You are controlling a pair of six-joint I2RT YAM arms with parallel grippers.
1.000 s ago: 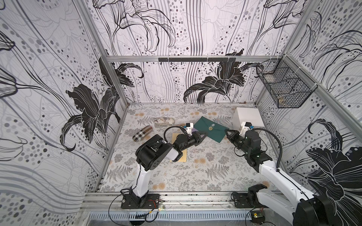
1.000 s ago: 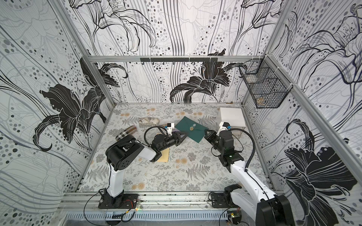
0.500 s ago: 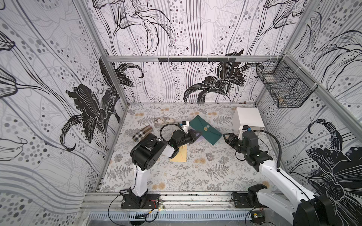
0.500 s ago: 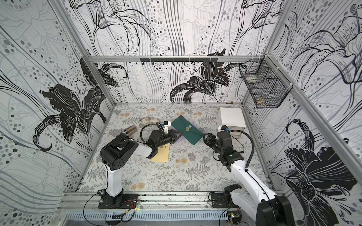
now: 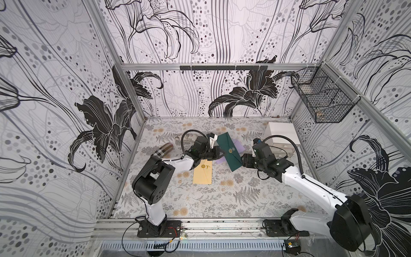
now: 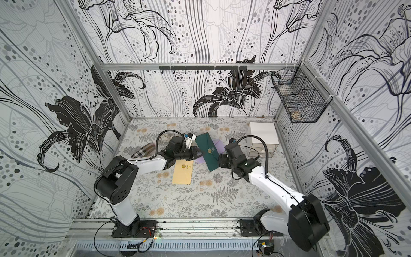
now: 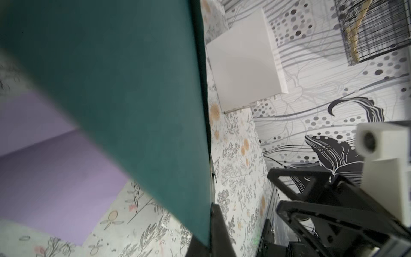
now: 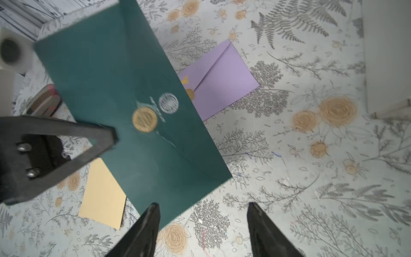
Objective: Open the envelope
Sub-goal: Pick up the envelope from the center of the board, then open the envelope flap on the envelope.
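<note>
The dark green envelope (image 5: 229, 151) (image 6: 208, 151) hangs tilted above the table, its flap shut under a gold seal (image 8: 145, 119) beside a silver sticker (image 8: 168, 103). My left gripper (image 5: 219, 153) (image 6: 198, 153) is shut on its long edge; in the left wrist view the green sheet (image 7: 133, 89) runs into the pinched jaws of that gripper (image 7: 210, 222). My right gripper (image 5: 243, 161) (image 8: 202, 204) stands open just off the envelope's lower corner, nothing between its fingers.
A purple envelope (image 5: 239, 145) (image 8: 222, 84) lies flat under the green one. A tan envelope (image 5: 202, 172) lies in front of the left gripper. A white drawer box (image 5: 280, 135) stands at the back right, a plaid case (image 5: 164, 149) at the left, a wire basket (image 5: 322, 100) on the right wall.
My right gripper let go of the green envelope's edge, opened and drew back slightly. The left gripper swung the envelope round.
</note>
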